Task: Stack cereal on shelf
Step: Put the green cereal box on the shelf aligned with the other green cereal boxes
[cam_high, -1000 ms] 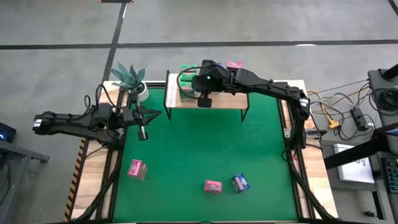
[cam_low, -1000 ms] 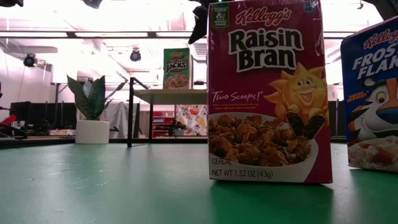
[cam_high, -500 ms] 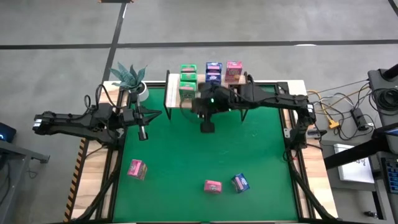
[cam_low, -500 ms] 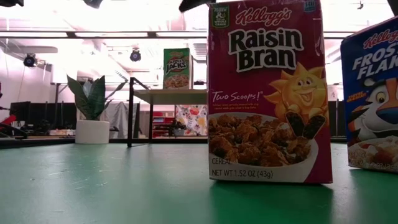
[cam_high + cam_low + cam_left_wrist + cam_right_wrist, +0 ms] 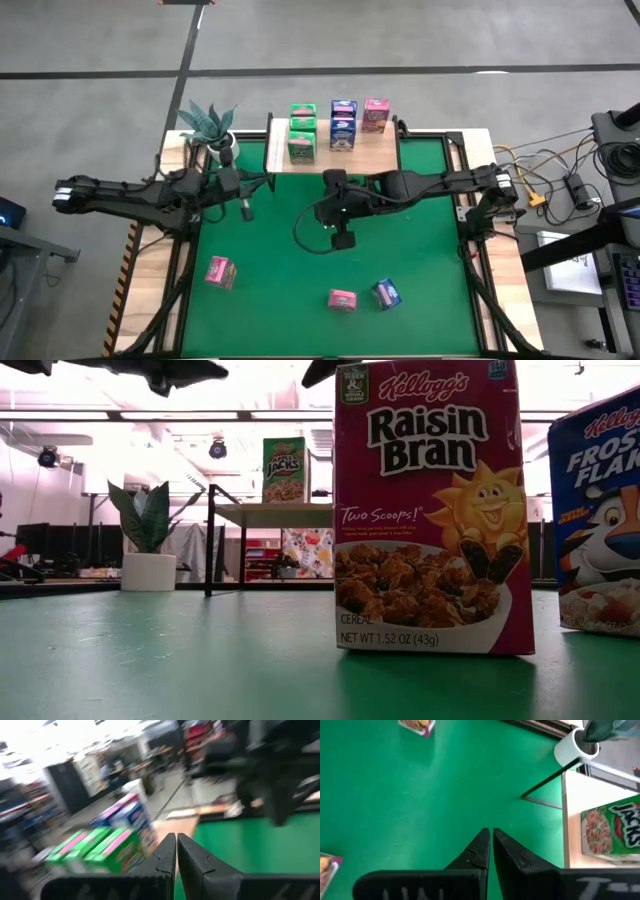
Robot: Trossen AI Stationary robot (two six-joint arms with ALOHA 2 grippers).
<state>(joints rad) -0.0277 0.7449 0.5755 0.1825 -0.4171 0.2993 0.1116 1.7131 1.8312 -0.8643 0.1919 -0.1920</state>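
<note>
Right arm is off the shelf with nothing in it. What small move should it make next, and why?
Probably keep swinging the right gripper toward the Raisin Bran box on the green table. Its jaws are shut and empty, the shelf already carries boxes, and three boxes remain on the table, this one nearest.

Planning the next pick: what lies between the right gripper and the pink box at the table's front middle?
Nothing: in the high view only bare green table separates the shut right gripper from that pink box. A blue box stands just beside it.
</note>
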